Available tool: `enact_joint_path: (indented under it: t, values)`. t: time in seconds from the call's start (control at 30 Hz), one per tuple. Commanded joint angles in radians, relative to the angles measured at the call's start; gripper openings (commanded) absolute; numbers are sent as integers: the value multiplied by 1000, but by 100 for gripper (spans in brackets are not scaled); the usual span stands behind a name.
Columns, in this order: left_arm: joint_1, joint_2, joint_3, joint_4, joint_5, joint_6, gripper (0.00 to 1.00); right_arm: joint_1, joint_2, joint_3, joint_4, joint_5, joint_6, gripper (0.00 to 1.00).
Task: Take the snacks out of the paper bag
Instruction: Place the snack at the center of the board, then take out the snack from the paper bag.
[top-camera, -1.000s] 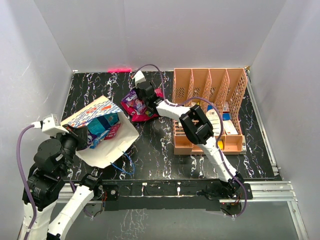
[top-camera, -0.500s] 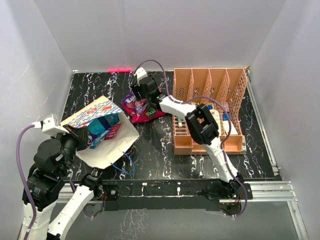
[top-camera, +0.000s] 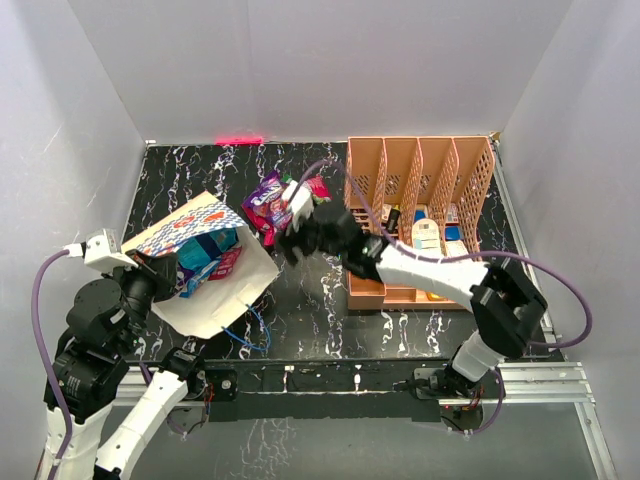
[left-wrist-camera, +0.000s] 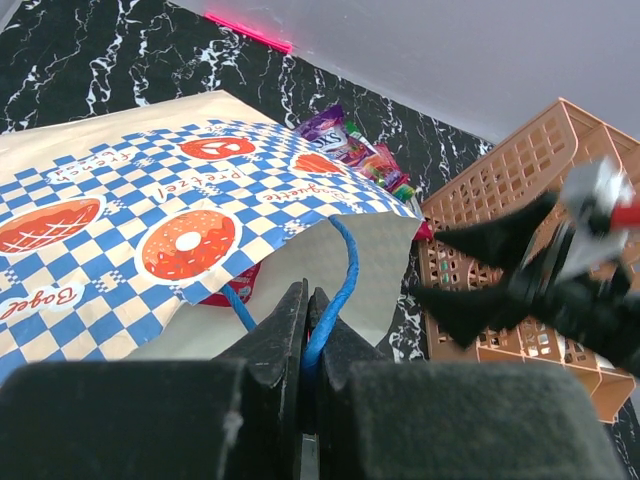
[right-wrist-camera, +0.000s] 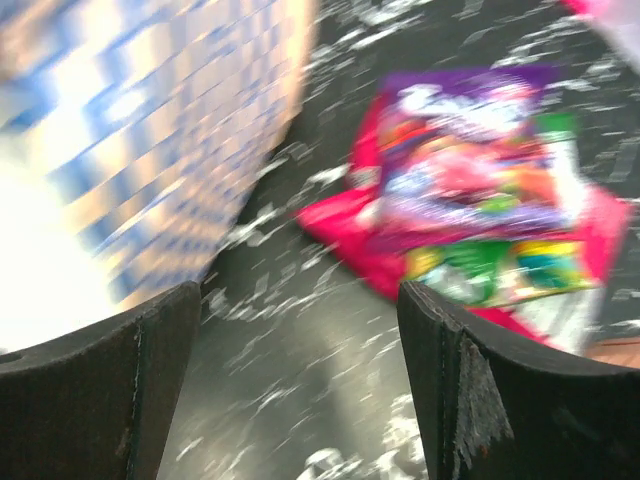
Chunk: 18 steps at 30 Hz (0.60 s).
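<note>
The paper bag (top-camera: 190, 225) lies on its side at the left, mouth toward the middle. My left gripper (left-wrist-camera: 308, 330) is shut on its blue cord handle (left-wrist-camera: 340, 270) and holds the mouth up. A blue snack (top-camera: 207, 248) and a red one (top-camera: 226, 263) show inside. Several snacks (top-camera: 272, 203) lie heaped on the black table behind the bag's mouth, purple and pink on top (right-wrist-camera: 480, 190). My right gripper (right-wrist-camera: 300, 370) stands open and empty well above the table, between the bag (right-wrist-camera: 130, 150) and the heap, close to the heap (top-camera: 290, 238).
A peach slotted organizer (top-camera: 420, 170) with small boxes and bottles stands at the right, just behind my right forearm. The bag's other blue handle (top-camera: 245, 335) trails on the table near the front edge. Grey walls close in the left, back and right.
My right gripper went from shut at the snack heap to open, and has drawn back from the heap toward the front. The left gripper and the bag have not moved.
</note>
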<state>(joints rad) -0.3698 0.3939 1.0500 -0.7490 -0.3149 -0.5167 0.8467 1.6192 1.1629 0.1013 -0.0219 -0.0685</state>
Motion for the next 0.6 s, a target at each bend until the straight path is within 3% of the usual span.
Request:
enact_joint_path:
  t: [0.0, 0.17, 0.33, 0.47, 0.57]
  values:
    - [-2, -19, 8, 32, 52, 19, 0, 166, -123, -161, 104, -82, -147, 83]
    - [-2, -36, 9, 69, 127, 80, 0, 308, -224, -210, 141, -96, -313, 83]
    - [-1, -49, 20, 71, 138, 97, 0, 341, -266, -154, 71, -190, -407, 81]
    - [-1, -56, 10, 97, 180, 109, 0, 359, -223, -140, 145, -321, -484, 80]
    - [-2, -55, 4, 109, 198, 114, 0, 376, -120, -103, 281, -294, -509, 78]
